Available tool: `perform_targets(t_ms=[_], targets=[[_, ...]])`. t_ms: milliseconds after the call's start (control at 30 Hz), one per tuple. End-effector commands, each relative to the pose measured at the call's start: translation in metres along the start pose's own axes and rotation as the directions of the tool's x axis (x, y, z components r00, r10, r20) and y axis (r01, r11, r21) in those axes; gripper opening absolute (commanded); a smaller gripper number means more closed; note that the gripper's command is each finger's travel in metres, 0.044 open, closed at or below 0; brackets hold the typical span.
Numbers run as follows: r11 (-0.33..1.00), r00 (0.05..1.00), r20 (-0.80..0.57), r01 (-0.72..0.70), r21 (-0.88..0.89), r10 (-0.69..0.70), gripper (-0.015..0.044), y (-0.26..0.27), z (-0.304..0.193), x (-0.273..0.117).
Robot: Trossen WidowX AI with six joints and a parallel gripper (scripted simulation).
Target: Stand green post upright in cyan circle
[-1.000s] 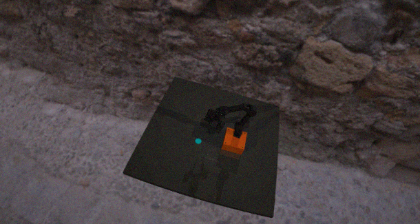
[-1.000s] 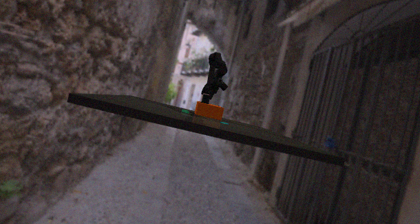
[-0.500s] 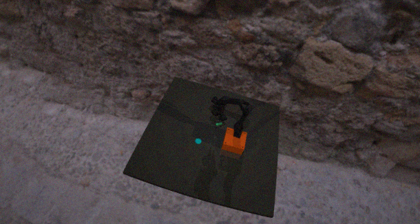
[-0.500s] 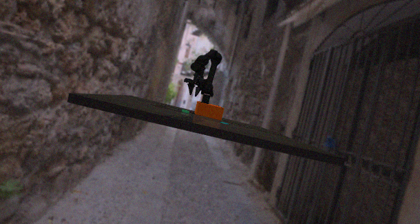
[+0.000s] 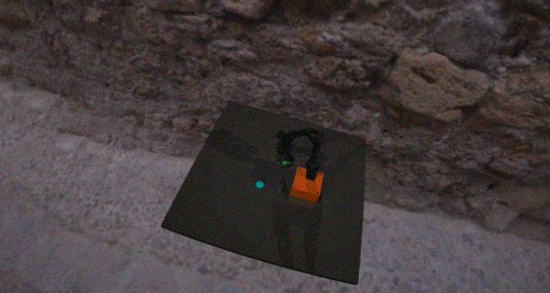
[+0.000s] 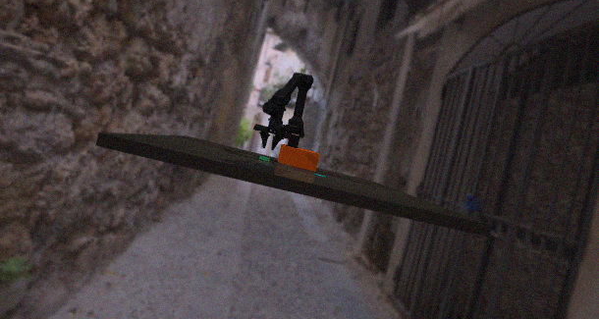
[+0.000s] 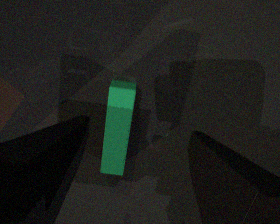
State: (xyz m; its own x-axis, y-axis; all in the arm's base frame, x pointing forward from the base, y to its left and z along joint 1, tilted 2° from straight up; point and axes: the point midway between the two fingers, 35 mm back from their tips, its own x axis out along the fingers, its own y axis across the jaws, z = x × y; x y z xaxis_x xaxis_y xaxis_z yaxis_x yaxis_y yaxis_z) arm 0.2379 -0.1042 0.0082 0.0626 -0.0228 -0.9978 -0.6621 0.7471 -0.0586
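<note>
The green post [image 5: 286,163] [image 6: 264,158] [image 7: 118,132] lies flat on the dark table. In the wrist view it runs nearly lengthwise between the two black fingers, closer to the left one. My gripper [image 6: 269,147] [image 7: 140,132] is open and empty, pointing down, with its fingertips a little above the post. In the top view the gripper partly hides the post. The cyan circle [image 5: 260,185] [image 6: 320,176] is flat on the table, left of and below the post in the top view. Nothing stands on it.
The arm's orange base block [image 5: 307,187] [image 6: 298,158] stands close to the post. The dark square table [image 5: 216,213] [image 6: 172,150] has faint reflections and shadows, and its edges show in the top and exterior views. A dim orange-brown patch is at the wrist view's left edge.
</note>
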Motion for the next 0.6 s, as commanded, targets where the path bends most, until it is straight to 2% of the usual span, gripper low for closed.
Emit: perform_targets(t_ms=[0, 167, 433, 567], targets=[[1.000, 1.000, -0.003, -0.017, 0.007, 0.017, 0.0233, 0.0114, -0.0046, 0.0481], [1.000, 1.000, -0.003, -0.017, 0.007, 0.017, 0.0233, 0.0120, -0.0049, 0.0503], [1.000, 1.000, -0.003, -0.017, 0.007, 0.017, 0.0023, 0.0120, -0.0049, 0.0503], [1.000, 1.000, -0.003, -0.017, 0.007, 0.017, 0.0023, 0.0119, -0.0049, 0.0498]])
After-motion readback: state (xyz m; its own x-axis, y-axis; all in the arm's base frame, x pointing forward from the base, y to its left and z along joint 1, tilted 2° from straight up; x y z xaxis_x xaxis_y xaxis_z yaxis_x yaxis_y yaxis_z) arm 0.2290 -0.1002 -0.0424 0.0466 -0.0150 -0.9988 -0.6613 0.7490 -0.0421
